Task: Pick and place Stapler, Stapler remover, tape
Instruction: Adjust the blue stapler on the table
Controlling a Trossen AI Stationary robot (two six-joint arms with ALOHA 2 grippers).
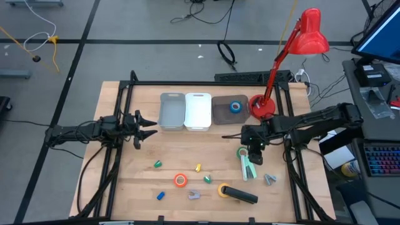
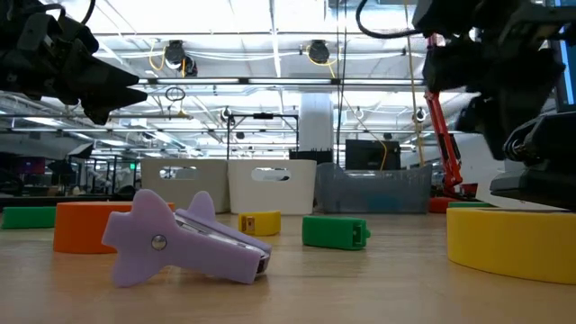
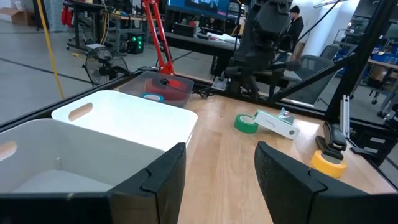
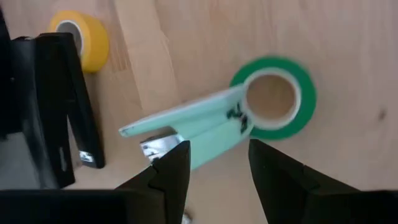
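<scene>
My right gripper [image 1: 253,150] [image 4: 217,155] is open and hovers over the mint-green stapler [image 4: 193,134] [image 1: 248,165], which lies flat with one end against the green tape roll [image 4: 273,96] [image 1: 242,152]. The black stapler [image 1: 240,195] [image 4: 62,118] lies with one end on the yellow tape [image 1: 223,190] [image 4: 78,37]. The orange tape [image 1: 180,180] and a purple staple remover [image 1: 194,195] [image 2: 180,238] lie near the table's near edge, and a grey remover [image 1: 270,179] lies to the right. The blue tape [image 1: 235,107] sits in the dark bin. My left gripper [image 1: 140,125] [image 3: 217,168] waits open at the left.
Three bins stand in a row at the far side: grey [image 1: 172,111], white [image 1: 198,111] and dark [image 1: 225,115]. A red desk lamp [image 1: 262,106] stands right of them. Small green [image 1: 158,164], yellow [image 1: 198,167] and blue [image 1: 160,195] blocks lie on the wood.
</scene>
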